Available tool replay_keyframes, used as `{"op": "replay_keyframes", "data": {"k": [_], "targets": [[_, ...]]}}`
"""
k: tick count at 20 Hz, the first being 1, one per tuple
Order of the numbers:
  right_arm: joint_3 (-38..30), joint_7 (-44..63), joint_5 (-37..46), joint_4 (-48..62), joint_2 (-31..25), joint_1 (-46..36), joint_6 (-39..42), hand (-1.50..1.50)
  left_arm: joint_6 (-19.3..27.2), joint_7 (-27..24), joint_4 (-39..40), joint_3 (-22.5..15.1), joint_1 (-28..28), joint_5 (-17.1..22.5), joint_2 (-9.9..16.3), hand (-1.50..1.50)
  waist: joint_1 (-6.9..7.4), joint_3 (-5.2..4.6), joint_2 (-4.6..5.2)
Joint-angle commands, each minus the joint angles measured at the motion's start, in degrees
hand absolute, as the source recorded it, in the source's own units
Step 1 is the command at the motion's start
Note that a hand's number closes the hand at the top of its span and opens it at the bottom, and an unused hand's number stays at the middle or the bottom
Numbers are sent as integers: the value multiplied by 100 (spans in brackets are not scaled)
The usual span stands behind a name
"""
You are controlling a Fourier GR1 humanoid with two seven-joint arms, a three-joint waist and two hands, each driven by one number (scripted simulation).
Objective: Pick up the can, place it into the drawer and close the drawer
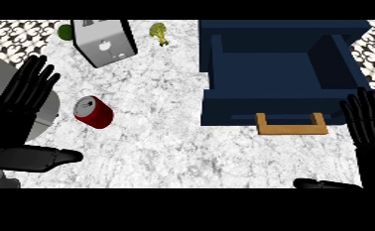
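A red can [93, 111] with a silver top lies on the marble counter at the left. The dark blue drawer [282, 71] stands open at the right, its wooden handle [291, 124] facing me. My left hand [26, 101] is open at the left edge, fingers straight and pointing up, just left of the can and apart from it. My right hand [360, 121] is open at the right edge, fingers up, beside the drawer's front right corner.
A silver toaster [104, 40] stands at the back left, with a green round item [65, 31] behind its left side. A small yellow-green object [159, 32] lies at the back centre. A grey rounded shape [45, 107] sits under my left hand.
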Motion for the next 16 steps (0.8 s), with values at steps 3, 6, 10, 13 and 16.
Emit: {"op": "replay_keyframes", "data": {"k": [3, 6, 10, 13, 16], "targets": [[-164, -599, -16, 299, 25, 310, 304, -150, -138, -309, 810, 206, -415, -114, 86, -150, -7, 1, 3], [-294, 285, -122, -15, -90, -222, 113, -150, -215, -306, 611, 248, -102, -90, 43, -150, 16, -1, 2], [-368, -338, -87, 308, 21, -7, 267, -150, -10, -768, 1355, -27, -506, -622, -188, -150, -6, 0, 4], [-689, -598, -347, 482, -107, 173, 568, -150, -190, -1059, 1512, 21, -208, -561, -254, -150, -3, 0, 4], [-497, -323, -238, 237, -9, 168, 583, -150, -141, -1082, 1757, 140, -399, -533, -214, -150, -1, 0, 2]]}}
